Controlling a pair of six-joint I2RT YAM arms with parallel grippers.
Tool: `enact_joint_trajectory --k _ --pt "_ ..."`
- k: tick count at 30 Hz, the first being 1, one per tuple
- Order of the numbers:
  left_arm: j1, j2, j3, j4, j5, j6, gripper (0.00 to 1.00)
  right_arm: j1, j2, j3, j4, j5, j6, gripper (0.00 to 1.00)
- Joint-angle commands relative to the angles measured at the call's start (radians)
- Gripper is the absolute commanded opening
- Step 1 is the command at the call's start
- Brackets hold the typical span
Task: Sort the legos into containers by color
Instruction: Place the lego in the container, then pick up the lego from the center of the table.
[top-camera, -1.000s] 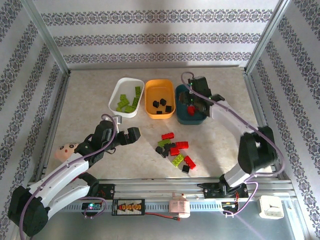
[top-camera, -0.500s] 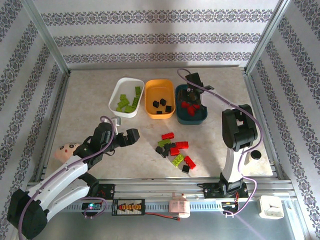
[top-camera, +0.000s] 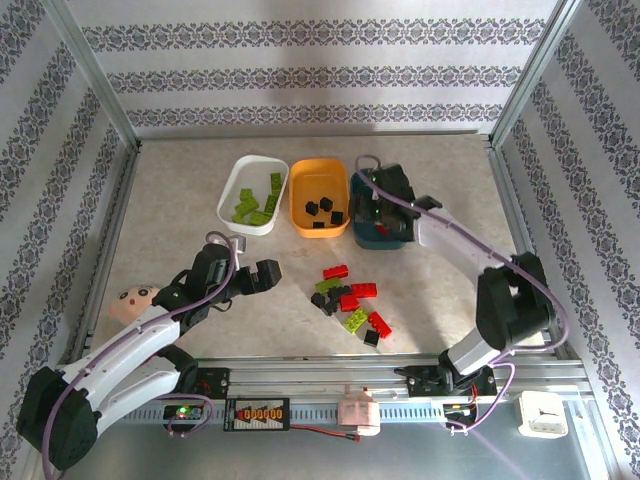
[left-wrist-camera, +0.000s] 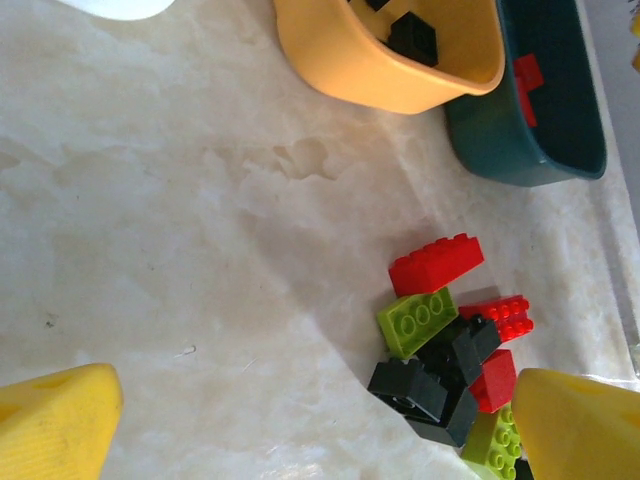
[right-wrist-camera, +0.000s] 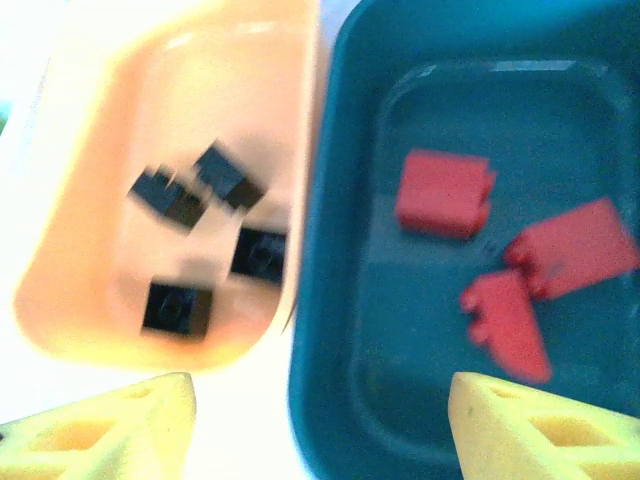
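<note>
Our right gripper (right-wrist-camera: 320, 435) hangs spread and empty over the teal tray (right-wrist-camera: 345, 250), right of the orange-yellow tray (right-wrist-camera: 110, 130). Unsorted legos (top-camera: 350, 300) lie on the near side of that tray, with our left gripper (left-wrist-camera: 315, 430) spread beside them.

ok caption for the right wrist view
Open right hand above teal tray with three red bricks, orange tray with black bricks beside it

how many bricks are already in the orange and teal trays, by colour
black bricks, in the orange-yellow tray: 4
red bricks, in the dark teal tray: 3
total: 7
</note>
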Motion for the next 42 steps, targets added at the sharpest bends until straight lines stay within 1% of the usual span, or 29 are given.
enact_joint_trajectory --k 1,4,8,10,15,19,21,24,27,31,35,39,42 --pt "-0.006 0.006 0.027 0.032 0.012 0.023 1.0 0.063 -0.054 -0.099 -0.005 -0.003 0.0 0.69" --pt "-0.006 0.002 0.015 0.042 0.01 0.015 1.0 0.143 -0.07 -0.157 -0.005 0.002 0.011 0.71" --pt "-0.007 -0.009 -0.003 0.049 0.003 0.004 1.0 0.239 -0.007 -0.166 -0.001 0.026 0.026 0.75" --pt "-0.006 -0.012 -0.007 0.049 0.002 -0.001 1.0 0.266 0.037 -0.157 0.007 0.048 0.032 0.79" --pt "-0.006 -0.025 -0.011 0.036 -0.002 -0.004 1.0 0.326 0.122 -0.117 0.019 0.074 0.028 0.8" --pt "-0.006 -0.036 -0.017 0.031 -0.005 -0.003 1.0 0.352 0.167 -0.096 -0.008 0.143 0.042 0.84" --pt "-0.007 -0.038 -0.021 0.036 -0.01 -0.005 1.0 0.357 0.187 -0.092 -0.013 0.155 0.048 0.84" --pt "-0.006 -0.037 -0.024 0.039 -0.013 -0.005 1.0 0.364 0.211 -0.089 -0.012 0.143 0.051 0.81" --pt "-0.006 -0.037 -0.024 0.036 -0.016 -0.003 1.0 0.369 0.213 -0.092 -0.003 0.129 0.052 0.77" --pt "-0.006 -0.037 -0.029 0.037 -0.019 -0.002 1.0 0.369 0.189 -0.096 0.01 0.122 0.047 0.67" --pt "-0.006 -0.036 -0.03 0.038 -0.024 -0.001 1.0 0.36 0.111 -0.102 0.018 0.132 0.024 0.57" --pt "-0.007 -0.034 -0.03 0.041 -0.028 -0.002 1.0 0.314 0.007 -0.097 0.015 0.135 0.006 0.52" --pt "-0.006 -0.032 -0.031 0.043 -0.029 -0.004 1.0 0.236 -0.047 -0.074 0.011 0.124 -0.013 0.5"
